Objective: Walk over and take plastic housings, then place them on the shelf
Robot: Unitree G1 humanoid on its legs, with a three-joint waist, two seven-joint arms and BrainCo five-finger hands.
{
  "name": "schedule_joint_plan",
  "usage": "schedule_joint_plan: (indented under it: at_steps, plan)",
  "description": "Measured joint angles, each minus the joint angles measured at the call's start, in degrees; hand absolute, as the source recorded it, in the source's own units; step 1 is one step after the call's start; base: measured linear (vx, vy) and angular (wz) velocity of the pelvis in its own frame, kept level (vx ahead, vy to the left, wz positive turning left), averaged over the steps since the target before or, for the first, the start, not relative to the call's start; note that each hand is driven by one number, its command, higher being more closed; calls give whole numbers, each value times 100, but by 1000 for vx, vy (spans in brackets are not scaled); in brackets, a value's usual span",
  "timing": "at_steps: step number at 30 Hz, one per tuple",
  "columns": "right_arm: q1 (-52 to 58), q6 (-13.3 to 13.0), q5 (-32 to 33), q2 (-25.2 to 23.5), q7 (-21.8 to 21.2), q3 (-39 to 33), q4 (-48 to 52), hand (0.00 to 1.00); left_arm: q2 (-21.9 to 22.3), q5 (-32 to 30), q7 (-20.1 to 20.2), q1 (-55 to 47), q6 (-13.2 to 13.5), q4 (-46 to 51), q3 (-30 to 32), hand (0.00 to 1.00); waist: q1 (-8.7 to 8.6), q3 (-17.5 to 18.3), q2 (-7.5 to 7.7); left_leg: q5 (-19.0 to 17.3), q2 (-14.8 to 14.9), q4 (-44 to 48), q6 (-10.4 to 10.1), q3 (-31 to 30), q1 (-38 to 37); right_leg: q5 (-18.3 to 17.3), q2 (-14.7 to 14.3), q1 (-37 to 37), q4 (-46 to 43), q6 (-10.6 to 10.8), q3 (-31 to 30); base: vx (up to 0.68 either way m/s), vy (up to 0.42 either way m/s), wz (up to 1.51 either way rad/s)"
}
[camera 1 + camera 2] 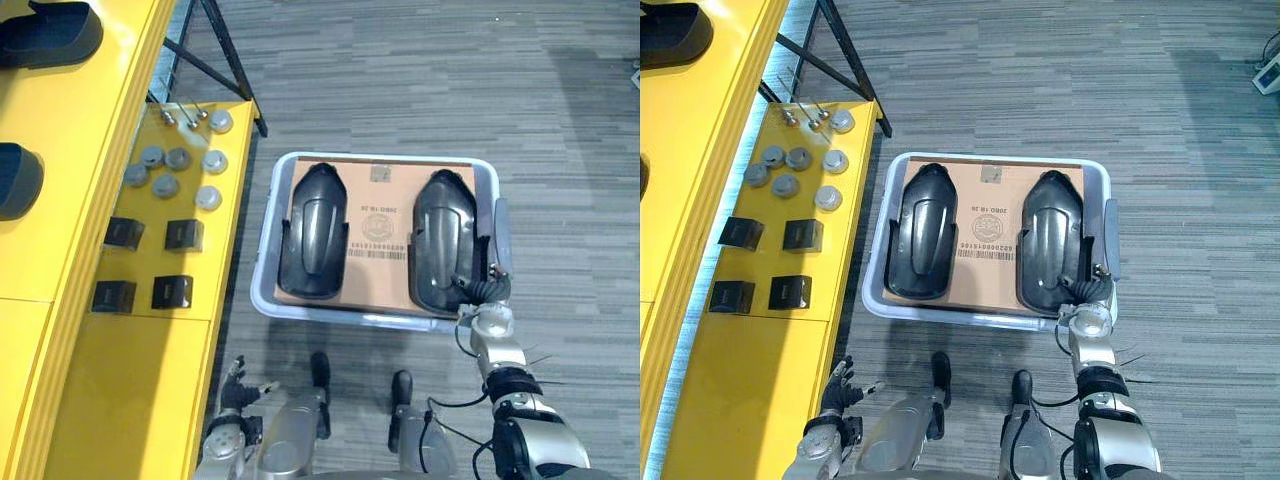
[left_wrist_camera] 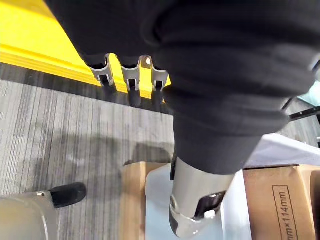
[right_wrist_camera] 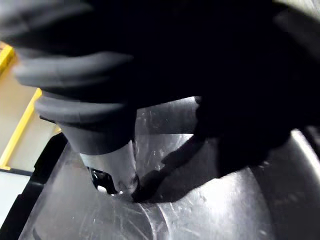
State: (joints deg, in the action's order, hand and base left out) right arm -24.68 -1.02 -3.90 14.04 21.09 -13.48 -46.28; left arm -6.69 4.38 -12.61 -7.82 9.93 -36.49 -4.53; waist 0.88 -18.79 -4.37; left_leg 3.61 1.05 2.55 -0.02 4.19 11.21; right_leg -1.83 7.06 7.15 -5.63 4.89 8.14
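Right robot hand (image 1: 484, 292), grip unclear, is touching one of two black housings (image 1: 443, 240) in a grey tray (image 1: 261, 262); left robot hand (image 1: 232, 398) is spreading its fingers.

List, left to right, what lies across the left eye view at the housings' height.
yellow shelf → black blocks → grey bin, left wall → left housing → cardboard sheet → right housing → the bin's right wall → floor

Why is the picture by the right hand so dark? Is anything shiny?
Right wrist view: the right hand shades the right housing, yet pale glints streak its glossy plastic. Left wrist view: a soft shadow lies on the grey floor near the left hand.
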Motion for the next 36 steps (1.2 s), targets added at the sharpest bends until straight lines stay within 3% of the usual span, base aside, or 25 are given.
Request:
schedule_joint_plan:
  at_steps: [4, 10, 16, 20, 23, 28, 36]
  plan:
    - [170, -13, 8, 13, -13, -25, 129, 100, -5, -1, 13, -1, -6, 13, 0, 0, -7, 5, 19, 38, -1, -166, -4, 8, -211, 19, -11, -172, 97, -3, 7, 28, -13, -2]
    - [963, 47, -132, -9, -5, -63, 1419, 100, -7, 1, 24, -23, -11, 729, 19, 0, -25, 29, 64, 59, -24, -271, 3, -48, -359, 24, -1, -348, 179, 7, 109, 31, -6, 6]
    - [1575, 78, -649, -418, 150, -246, 2792, 100, 108, 19, 9, -379, 7, 2620, 30, 0, -159, 411, 283, 157, -25, -556, -13, -106, -607, 22, -12, -547, 305, 6, 139, 13, -10, 4]
    - [1841, 83, -933, -758, 267, -179, 3402, 100, 362, 19, -33, -363, 47, 3566, -101, 0, -200, 650, 324, 215, -43, -714, -17, -132, -712, 20, -9, -616, 353, 8, 207, -4, -1, 2]
    - [1835, 113, -1171, -937, 285, 114, 3731, 100, 449, -7, -196, -165, 57, 4161, -436, 0, -264, 676, 328, 280, -55, -793, -11, -194, -775, 20, -6, -677, 352, 8, 262, -27, 7, 9]
    - [1812, 144, -1645, -1219, 286, 890, 4171, 100, 578, -80, -432, 313, 36, 4297, -1039, 0, -289, 945, 325, 299, -55, -793, -2, -173, -807, 21, -6, -699, 352, 7, 248, -1, 0, -1]
    - [1788, 152, -2102, -1639, 276, 1904, 4348, 100, 668, -741, -655, 901, -367, 4091, -1794, 0, -309, 1141, 329, 299, -35, -803, -3, -26, -1035, 34, -15, -805, 339, -1, 104, -31, 6, -8]
